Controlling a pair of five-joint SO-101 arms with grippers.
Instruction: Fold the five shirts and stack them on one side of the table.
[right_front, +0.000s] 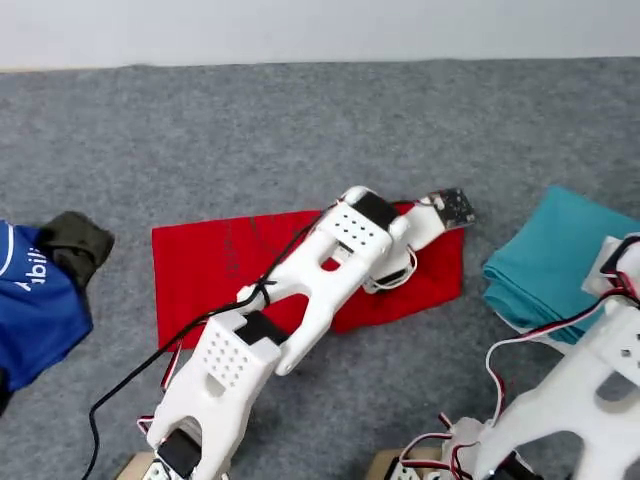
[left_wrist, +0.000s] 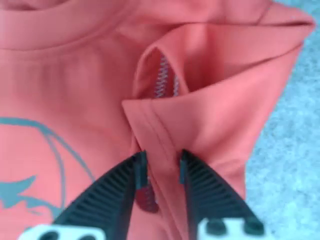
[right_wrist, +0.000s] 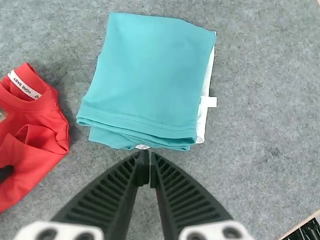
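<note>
While the left gripper (left_wrist: 160, 167) pinches it, the red shirt (right_front: 200, 265) lies crosswise.

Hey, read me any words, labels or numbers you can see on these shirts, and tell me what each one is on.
Neck label on the red shirt: small print, too small to quote.
White lettering on the blue shirt: cut off at the picture's edge, unreadable.
White tag beside the teal shirt: no legible text.
</note>
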